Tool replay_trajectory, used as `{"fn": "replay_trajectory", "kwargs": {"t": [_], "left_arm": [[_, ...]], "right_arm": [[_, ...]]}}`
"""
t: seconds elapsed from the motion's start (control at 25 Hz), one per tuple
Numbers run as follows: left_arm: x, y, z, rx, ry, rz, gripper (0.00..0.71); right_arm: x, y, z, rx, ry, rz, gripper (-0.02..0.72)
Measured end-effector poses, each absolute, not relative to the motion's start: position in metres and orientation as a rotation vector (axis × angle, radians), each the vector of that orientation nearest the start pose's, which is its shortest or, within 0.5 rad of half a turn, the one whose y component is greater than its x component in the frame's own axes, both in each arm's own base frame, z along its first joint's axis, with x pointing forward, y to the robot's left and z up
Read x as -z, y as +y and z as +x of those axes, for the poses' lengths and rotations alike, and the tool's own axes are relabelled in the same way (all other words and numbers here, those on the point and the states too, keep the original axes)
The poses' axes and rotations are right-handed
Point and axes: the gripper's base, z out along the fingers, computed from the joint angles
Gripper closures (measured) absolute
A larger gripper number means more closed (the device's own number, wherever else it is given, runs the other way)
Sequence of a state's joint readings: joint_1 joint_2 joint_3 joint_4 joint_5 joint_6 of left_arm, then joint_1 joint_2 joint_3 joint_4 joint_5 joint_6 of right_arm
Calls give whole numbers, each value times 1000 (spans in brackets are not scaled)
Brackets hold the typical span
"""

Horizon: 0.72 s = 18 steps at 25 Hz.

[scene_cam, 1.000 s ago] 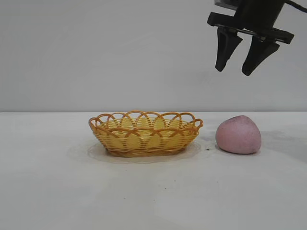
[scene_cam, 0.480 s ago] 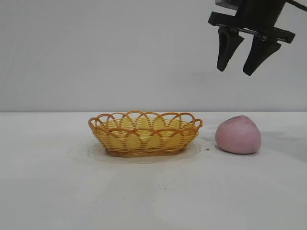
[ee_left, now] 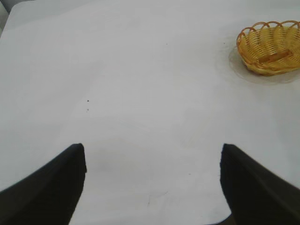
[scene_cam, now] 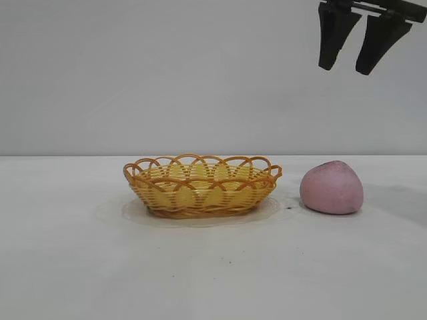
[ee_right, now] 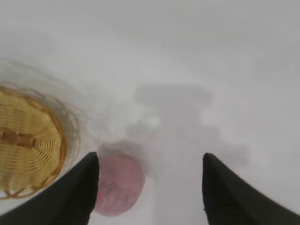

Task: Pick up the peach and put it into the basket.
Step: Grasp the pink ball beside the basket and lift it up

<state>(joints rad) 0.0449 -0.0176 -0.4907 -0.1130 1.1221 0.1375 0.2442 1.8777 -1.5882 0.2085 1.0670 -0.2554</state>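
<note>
The pink peach (scene_cam: 331, 187) rests on the white table, just right of the yellow wicker basket (scene_cam: 202, 185). The basket is empty. My right gripper (scene_cam: 348, 69) hangs open and empty high above the peach, at the top edge of the exterior view. In the right wrist view the peach (ee_right: 121, 184) lies far below, partly behind one finger (ee_right: 70, 197), with the basket (ee_right: 28, 147) beside it. My left gripper (ee_left: 152, 154) is open and empty over bare table, with the basket (ee_left: 270, 46) far off. It is out of the exterior view.
The white table (scene_cam: 213, 267) runs wide around the basket and peach. A faint clear disc (scene_cam: 200, 212) lies under the basket. A plain grey wall stands behind.
My right gripper has risen and shifted right, still open. The peach and basket have not moved.
</note>
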Motion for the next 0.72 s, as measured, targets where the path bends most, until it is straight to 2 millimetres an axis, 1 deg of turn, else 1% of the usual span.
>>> {"fn": "replay_trajectory", "kwargs": {"t": [0.12,0.2,0.32,0.4,0.44,0.56,0.68,0.72], "left_arm": [[-270,-10,-9,26,2089,107,189],[-270,-10,-9,26,2089,107,189],[-270,-10,-9,27,2089,105,189],[-270,-10,-9,27,2089,105,189],[-270,-10,-9,27,2089,105,189],[-270,-10,-9,27,2089,105,189],[-270,-10,-9,27,2089,105,189],[-270,-10,-9,27,2089,105,189]], "right_arm": [[-266,112,377,-289,2831,-626,301],[-265,115,374,-287,2855,-653,301],[-266,132,367,-281,2849,-731,301],[-262,149,362,-248,2845,-824,301],[-256,158,359,-223,2853,-873,301],[-236,176,356,-147,2890,-994,301],[-220,180,357,-117,2923,-1031,301],[-217,180,358,-113,2930,-1034,367]]}}
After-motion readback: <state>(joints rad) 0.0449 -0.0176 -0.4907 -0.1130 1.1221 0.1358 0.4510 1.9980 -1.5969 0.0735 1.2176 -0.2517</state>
